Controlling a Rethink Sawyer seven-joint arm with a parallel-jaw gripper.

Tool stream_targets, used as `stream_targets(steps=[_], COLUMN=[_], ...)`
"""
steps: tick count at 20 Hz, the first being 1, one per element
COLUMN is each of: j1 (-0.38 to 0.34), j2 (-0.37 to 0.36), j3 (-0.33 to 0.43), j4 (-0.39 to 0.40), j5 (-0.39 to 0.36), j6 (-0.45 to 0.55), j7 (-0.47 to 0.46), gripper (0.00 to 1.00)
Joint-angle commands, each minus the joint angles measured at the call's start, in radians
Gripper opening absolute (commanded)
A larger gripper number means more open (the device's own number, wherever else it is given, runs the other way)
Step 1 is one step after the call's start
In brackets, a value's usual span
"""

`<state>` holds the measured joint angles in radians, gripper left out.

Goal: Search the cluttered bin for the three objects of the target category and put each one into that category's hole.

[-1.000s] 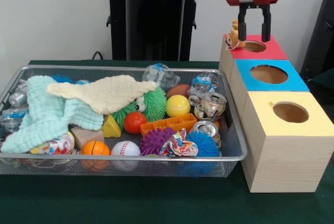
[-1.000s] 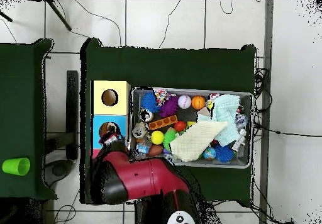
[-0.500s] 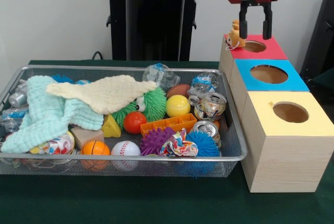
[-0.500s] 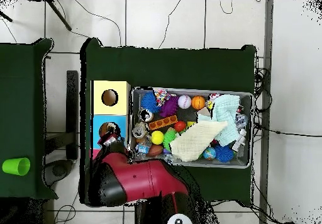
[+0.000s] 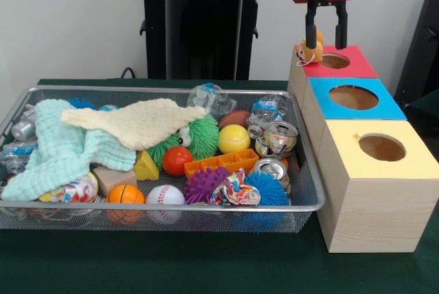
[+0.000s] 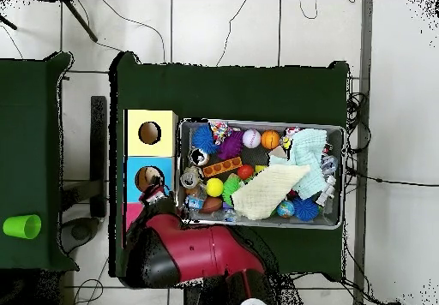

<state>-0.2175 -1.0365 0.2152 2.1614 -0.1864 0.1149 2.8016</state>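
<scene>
Bin [image 5: 305, 191] left of boxes [image 5: 374, 205]

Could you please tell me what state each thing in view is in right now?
Gripper: open, empty, above the red box.
Toy: resting on the red box's top, beside its hole, not in.
Red box: hole open.
Blue box: hole empty.
Yellow box: hole empty.
Bin: full of clutter.
Cans: crushed.
</scene>
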Motion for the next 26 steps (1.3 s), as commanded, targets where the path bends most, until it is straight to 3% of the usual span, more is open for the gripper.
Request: stream_targets(steps=[1, 3, 13, 20, 26], j1=[-0.044, -0.058, 0.024, -0.012, -0.06], j2=[0.02, 0.023, 0.084, 0.121, 0.083], j3=[0.045, 0.047, -0.028, -0.002, 0.046], j4=[0.066, 0.064, 0.039, 0.021, 0.023], j5=[-0.066, -0.071, -0.081, -0.098, -0.094], j6=[-0.072, -0.073, -0.135, -0.148, -0.086], j7=[0.006, -0.005, 0.02, -0.004, -0.018], gripper=[1.0, 1.0, 1.0, 1.0, 1.0])
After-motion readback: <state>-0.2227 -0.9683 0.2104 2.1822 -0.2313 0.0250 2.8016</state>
